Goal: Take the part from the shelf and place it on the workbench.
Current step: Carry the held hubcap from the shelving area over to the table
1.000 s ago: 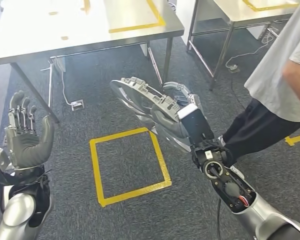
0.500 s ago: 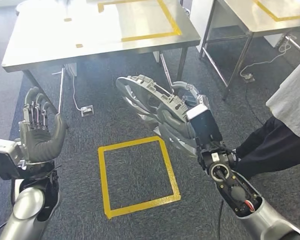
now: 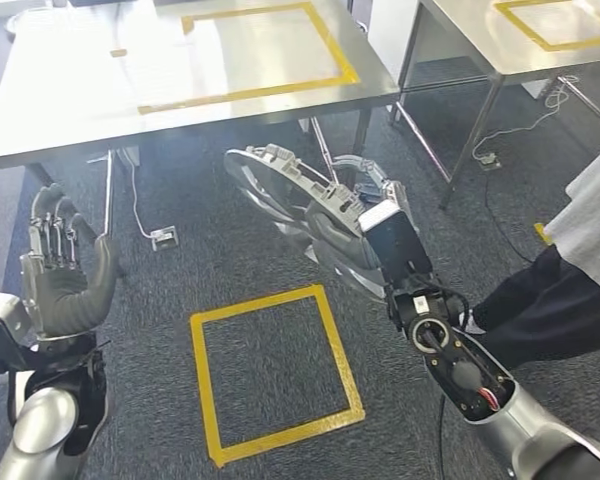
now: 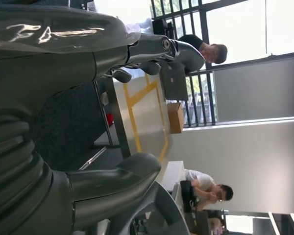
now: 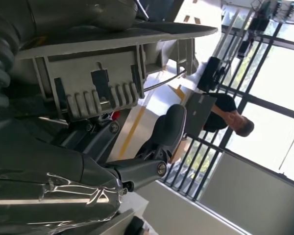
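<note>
- Head view: the whole floor scene has shifted against the earlier pictures, so the camera turned and not the things. The steel-topped workbench with a yellow tape outline (image 3: 206, 70) now lies more squarely ahead. The right hand (image 3: 357, 225) grips the long grey moulded plastic part (image 3: 297, 195), carried tilted above the dark carpet, short of the bench edge. The left hand (image 3: 59, 275) is raised, holding nothing, its fingers upright and apart from the thumb. A yellow tape square (image 3: 274, 370) marks the floor below. A person's dark trouser leg (image 3: 546, 310) stands just beside the right arm.
- Left wrist view: thumb (image 4: 112, 183) and fingers (image 4: 164, 49) stand apart, nothing between them.
- Right wrist view: ribbed grey part (image 5: 97, 83) clamped in the hand.
- Judgement: carry phase, bench approached, placing not yet done.
</note>
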Available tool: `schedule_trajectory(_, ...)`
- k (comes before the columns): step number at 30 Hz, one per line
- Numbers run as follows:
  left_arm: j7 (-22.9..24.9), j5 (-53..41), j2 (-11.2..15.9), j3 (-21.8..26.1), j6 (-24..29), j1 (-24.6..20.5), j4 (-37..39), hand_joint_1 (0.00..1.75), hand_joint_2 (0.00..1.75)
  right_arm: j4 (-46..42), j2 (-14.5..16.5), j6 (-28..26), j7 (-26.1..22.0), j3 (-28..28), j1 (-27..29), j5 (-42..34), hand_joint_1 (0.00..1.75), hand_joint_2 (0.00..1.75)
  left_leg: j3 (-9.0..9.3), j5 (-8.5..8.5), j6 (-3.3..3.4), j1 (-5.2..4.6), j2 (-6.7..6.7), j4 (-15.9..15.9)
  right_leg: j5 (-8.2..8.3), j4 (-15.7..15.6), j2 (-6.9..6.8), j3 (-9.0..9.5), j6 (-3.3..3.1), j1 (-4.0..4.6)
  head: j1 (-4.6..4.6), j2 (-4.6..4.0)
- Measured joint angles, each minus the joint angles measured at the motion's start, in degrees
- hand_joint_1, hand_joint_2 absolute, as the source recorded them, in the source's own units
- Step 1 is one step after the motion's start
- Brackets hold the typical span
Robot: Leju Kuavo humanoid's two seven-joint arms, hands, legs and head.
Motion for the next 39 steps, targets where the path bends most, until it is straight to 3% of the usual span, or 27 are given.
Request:
schedule_trajectory(2,0.0,0.0,-0.1,0.0,-0.1,-0.1,0.0,0.0,1.75,0.1,-0.1,-0.3,-0.2,-0.8,-0.6,0.1,1.75,1.75,1.34,-0.78,0.74,0.08,-0.04,-0.2,-0.74,4.8,-0.14,-2.44,0.21,-0.13,0.58,0.0)
schedule_trajectory(5,0.0,0.0,-0.2,0.0,-0.4,-0.1,0.0,0.0,1.75,0.6,-0.5,-0.4,-0.8,-2.0,-1.4,0.4,1.75,1.75,3.24,-2.45,1.32,-0.14,-0.11,-0.3,-4.92,15.8,-0.16,-9.72,0.43,-0.12,1.43,0.0)
schedule_trajectory(6,-0.1,0.0,-0.3,0.0,-0.5,-0.1,0.0,0.0,1.75,0.9,-0.6,-0.4,-0.9,-2.4,-1.6,0.5,1.75,1.75,4.03,-3.1,1.36,-0.23,-0.2,-0.2,-6.19,17.1,-0.15,-11.37,0.53,-0.1,1.65,0.0)
schedule_trajectory(7,-0.1,0.0,-0.3,0.0,-0.6,-0.1,0.1,0.0,1.75,1.2,-0.8,-0.4,-1.1,-2.7,-1.9,0.6,1.75,1.75,4.96,-3.81,1.37,-0.31,-0.29,-0.2,-6.38,16.5,-0.16,-12.16,0.58,-0.11,1.9,0.0)
schedule_trajectory(8,-0.2,-0.1,-0.4,0.0,-0.8,-0.1,0.1,0.0,1.75,1.6,-0.9,-0.4,-1.3,-3.1,-2.2,0.8,1.75,1.75,6.02,-4.57,1.35,-0.4,-0.38,-0.2,-5.04,14.1,-0.16,-12.21,0.49,-0.11,2.2,0.0)
schedule_trajectory(11,-0.3,-0.2,-0.7,0.0,-1.2,-0.2,0.2,0.0,1.75,3.2,-1.3,-0.5,-2.1,-4.4,-3.9,1.6,1.75,1.75,8.37,-6.85,1.0,-0.75,-0.56,0.1,5.82,2.9,-0.14,-11.05,-0.38,0.18,2.82,-0.01)
schedule_trajectory(12,-0.3,-0.2,-0.7,0.0,-1.2,-0.2,0.3,0.0,1.75,3.8,-1.5,-0.5,-2.4,-4.8,-4.5,1.8,1.75,1.75,8.67,-7.52,0.72,-0.84,-0.65,0.3,8.36,0.8,-0.09,-10.83,-0.69,0.39,2.76,-0.01)
schedule_trajectory(13,-0.4,-0.3,-0.8,-0.1,-1.2,-0.3,0.3,0.0,1.75,4.3,-1.6,-0.5,-2.7,-5.2,-5.0,1.9,1.75,1.75,8.96,-7.97,0.42,-0.91,-0.74,0.6,9.24,-0.2,-0.08,-10.72,-1.02,0.57,2.64,-0.01)
schedule_trajectory(15,-0.5,-0.3,-0.9,-0.1,-1.2,-0.6,0.3,0.0,1.75,5.0,-1.7,-0.5,-3.1,-5.8,-5.9,2.0,1.75,1.75,9.0,-8.39,-0.09,-0.89,-0.82,1.2,8.98,-0.4,-0.11,-9.88,-1.62,0.55,2.59,0.0)
schedule_trajectory(17,-0.6,-0.5,-1.0,-0.1,-1.2,-0.9,0.4,0.0,1.75,6.0,-1.8,-0.4,-3.7,-6.1,-6.9,2.1,1.75,1.75,6.51,-8.37,-0.68,-0.73,-0.7,5.6,8.52,-0.7,-0.19,-8.97,-2.12,0.29,2.37,0.0)
schedule_trajectory(20,-0.7,-0.6,-0.9,-0.1,-1.3,-1.0,0.4,0.0,1.75,8.6,-1.8,0.0,-4.9,-6.5,-8.9,2.1,1.75,1.75,-1.73,-11.35,-1.78,-0.04,-0.4,16.2,7.29,-0.8,-0.09,-7.95,-2.48,0.19,1.69,0.0)
schedule_trajectory(22,-0.6,-0.6,-0.9,-0.1,-1.4,-1.0,0.5,0.0,1.75,10.6,-1.8,0.4,-5.5,-6.7,-10.1,2.0,1.75,1.75,-4.95,-12.87,-2.16,0.33,-0.24,17.6,6.13,-0.8,0.03,-6.7,-2.4,0.16,1.22,0.0)
schedule_trajectory(23,-0.6,-0.6,-0.9,-0.1,-1.6,-1.0,0.6,0.0,1.75,11.6,-1.8,0.6,-5.7,-6.8,-10.6,1.9,1.75,1.75,-5.16,-11.85,-2.18,0.44,-0.17,15.6,5.47,-0.8,0.07,-5.88,-2.31,0.14,0.95,0.0)
schedule_trajectory(24,-0.6,-0.6,-0.9,-0.1,-1.7,-1.0,0.6,0.0,1.75,12.5,-1.8,0.7,-5.9,-6.8,-11.1,1.9,1.75,1.75,-4.58,-9.51,-2.08,0.49,-0.13,12.2,4.82,-0.7,0.09,-5.07,-2.19,0.11,0.73,0.0)
schedule_trajectory(26,-0.6,-0.7,-0.9,-0.1,-1.9,-1.1,0.6,0.0,1.75,14.6,-1.8,0.8,-6.2,-6.9,-12.4,1.9,1.75,1.75,-2.68,-2.77,-1.52,0.31,-0.08,4.2,3.6,-0.7,0.23,-3.76,-1.76,0.14,0.21,0.0)
schedule_trajectory(27,-0.6,-0.6,-0.9,-0.1,-2.0,-1.1,0.7,0.0,1.75,15.6,-1.8,0.8,-6.3,-6.9,-13.1,1.9,1.75,1.75,-1.95,-0.37,-1.14,0.13,-0.11,1.5,3.03,-0.8,0.32,-3.35,-1.41,0.19,0.04,0.0)
schedule_trajectory(28,-0.6,-0.7,-0.9,-0.1,-2.1,-1.2,0.7,0.0,1.75,16.4,-1.8,0.8,-6.4,-7.0,-13.6,1.9,1.75,1.75,-1.46,0.94,-0.73,0.0,-0.13,0.0,2.66,-0.7,0.41,-2.97,-1.03,0.26,-0.08,0.0)
schedule_trajectory(30,-0.6,-0.7,-1.0,-0.1,-2.3,-1.3,0.7,0.0,1.75,17.4,-1.7,0.9,-6.7,-7.2,-14.4,1.9,1.75,1.75,-0.53,0.68,0.03,-0.06,-0.19,-0.5,2.01,-0.3,0.41,-2.56,-0.34,0.23,0.08,0.0)
schedule_trajectory(32,-0.7,-0.8,-1.2,-0.1,-2.6,-1.6,0.7,0.0,1.75,18.7,-1.7,0.9,-7.3,-7.3,-15.5,1.9,1.75,1.75,0.73,-0.01,0.73,-0.02,-0.21,-0.8,1.1,2.6,0.19,-3.7,0.05,0.07,0.49,0.0)
schedule_trajectory(36,-1.1,-0.8,-1.4,-0.1,-3.2,-1.9,1.1,0.0,1.75,23.8,-1.7,1.2,-9.8,-7.4,-19.2,1.7,1.75,1.75,3.03,-1.89,1.3,-0.28,-0.28,-0.7,-3.68,16.0,0.01,-12.02,0.62,-0.09,1.59,0.0)
schedule_trajectory(37,-1.2,-0.8,-1.5,-0.1,-3.3,-1.9,1.3,0.0,1.75,25.2,-1.7,1.1,-10.4,-7.3,-20.1,1.7,1.75,1.75,3.72,-2.49,1.27,-0.32,-0.35,-0.7,-4.02,16.5,-0.02,-13.16,0.73,-0.14,1.79,0.0)
schedule_trajectory(38,-1.3,-0.8,-1.5,-0.1,-3.3,-1.9,1.5,0.0,1.75,26.7,-1.6,1.0,-11.1,-7.3,-21.0,1.7,1.75,1.75,4.49,-3.15,1.2,-0.32,-0.44,-0.6,-3.12,15.1,-0.06,-13.4,0.8,-0.21,2.02,0.0)
schedule_trajectory(39,-1.5,-0.8,-1.5,-0.1,-3.4,-2.0,1.6,0.0,1.75,28.2,-1.5,0.8,-11.7,-7.3,-22.0,1.7,1.75,1.75,5.31,-3.86,1.09,-0.32,-0.53,-0.4,-0.84,11.9,-0.1,-12.88,0.8,-0.28,2.27,0.0)
